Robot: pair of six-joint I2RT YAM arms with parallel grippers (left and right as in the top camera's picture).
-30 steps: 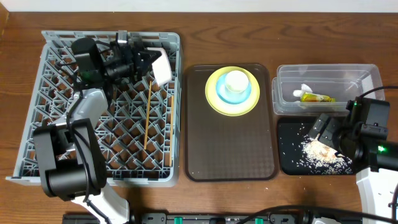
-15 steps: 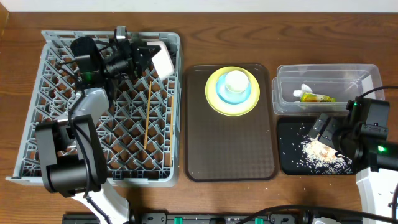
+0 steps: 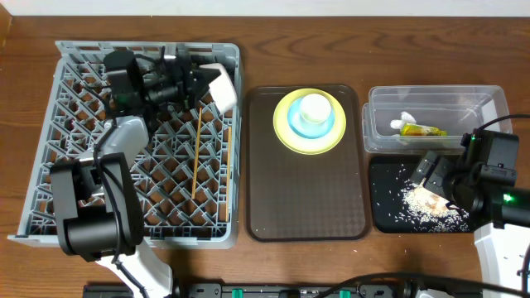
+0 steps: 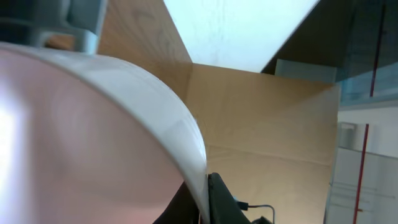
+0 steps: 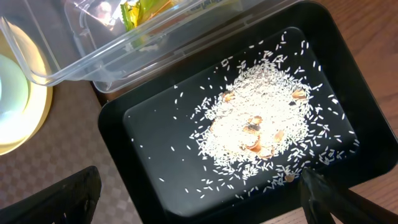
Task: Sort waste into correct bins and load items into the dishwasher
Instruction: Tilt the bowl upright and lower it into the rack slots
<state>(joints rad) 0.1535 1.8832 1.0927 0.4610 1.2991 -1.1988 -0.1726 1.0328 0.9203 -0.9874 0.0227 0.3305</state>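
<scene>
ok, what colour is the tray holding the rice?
Black; the tray shows best in the right wrist view.

Left arm [image 3: 122, 139] reaches from 7 o'clock to 11 o'clock, wrist turned toward 3 o'clock; its pincer [image 3: 205, 83] is clamped on a white bowl [image 3: 222, 88]. Right arm [image 3: 490, 170], at 4 o'clock, holds its pincer [image 3: 432, 175] spread wide, facing down.

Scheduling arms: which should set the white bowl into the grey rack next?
Left arm: jaws shut on the round white bowl over the grey plastic dish rack; right arm, jaws open, is over the black rectangular tray.
</scene>
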